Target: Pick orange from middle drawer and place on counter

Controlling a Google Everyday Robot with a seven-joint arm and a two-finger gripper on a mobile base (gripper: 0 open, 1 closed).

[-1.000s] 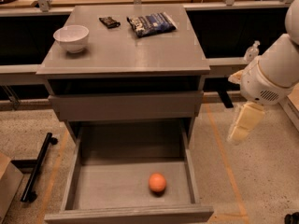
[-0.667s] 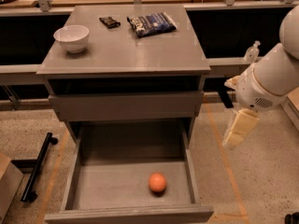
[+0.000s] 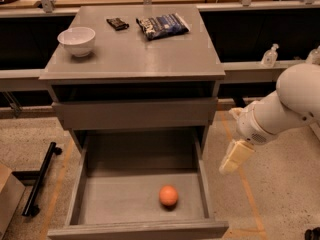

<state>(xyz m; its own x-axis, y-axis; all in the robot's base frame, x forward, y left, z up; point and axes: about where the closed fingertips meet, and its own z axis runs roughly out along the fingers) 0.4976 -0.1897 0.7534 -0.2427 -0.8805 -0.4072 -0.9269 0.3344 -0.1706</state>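
The orange (image 3: 168, 195) lies on the flat bottom of the open middle drawer (image 3: 100, 204), right of centre and near its front wall. The grey counter (image 3: 135, 54) tops the cabinet above it. My gripper (image 3: 235, 157) hangs from the white arm at the right, outside the drawer's right wall, above the floor and up and to the right of the orange. It holds nothing that I can see.
On the counter stand a white bowl (image 3: 76, 40), a small dark packet (image 3: 117, 23) and a blue snack bag (image 3: 162, 25). A closed grey drawer front (image 3: 135, 113) sits above the open drawer. A black bar (image 3: 40, 178) lies on the floor at left. A sanitiser bottle (image 3: 270, 55) stands on the right ledge.
My arm and gripper have moved left and downward, closer to the drawer's right side. The orange has not moved.
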